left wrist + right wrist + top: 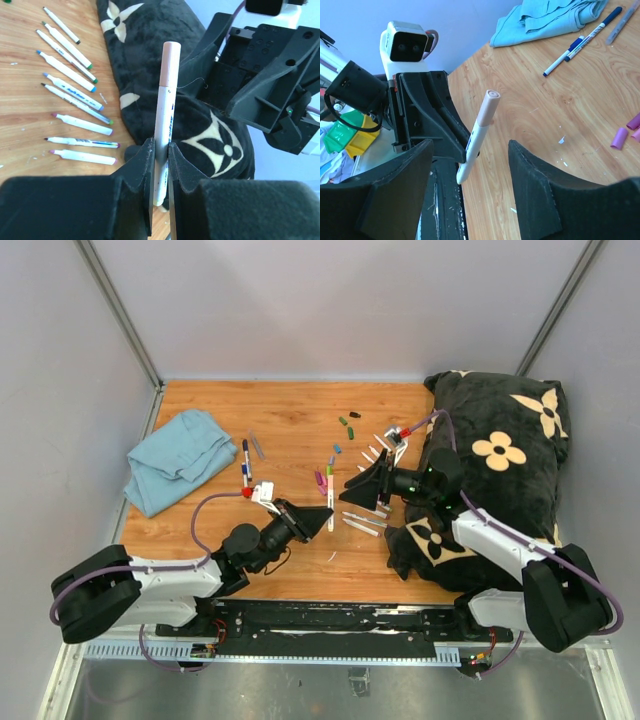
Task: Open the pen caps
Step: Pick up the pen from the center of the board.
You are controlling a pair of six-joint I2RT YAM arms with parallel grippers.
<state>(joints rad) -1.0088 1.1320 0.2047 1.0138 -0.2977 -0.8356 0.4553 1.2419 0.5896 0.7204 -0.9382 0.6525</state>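
Wooden desk (pixel 300 430), from above: left hand (pixel 326 517) and right hand (pixel 347 494) meet nose to nose mid-desk. Loose caps (pixel 346 422) lie beyond, a cushion (pixel 500 450) crowds the right edge, and a folded cloth lies leftward. Left wrist: that hand is clamped on a pen (pixel 164 125) barrel, its pink cap (pixel 170 60) offered upward for pulling. Right wrist: fingers (pixel 540 175) stand apart, flanking the cap, seemingly not yet touching.
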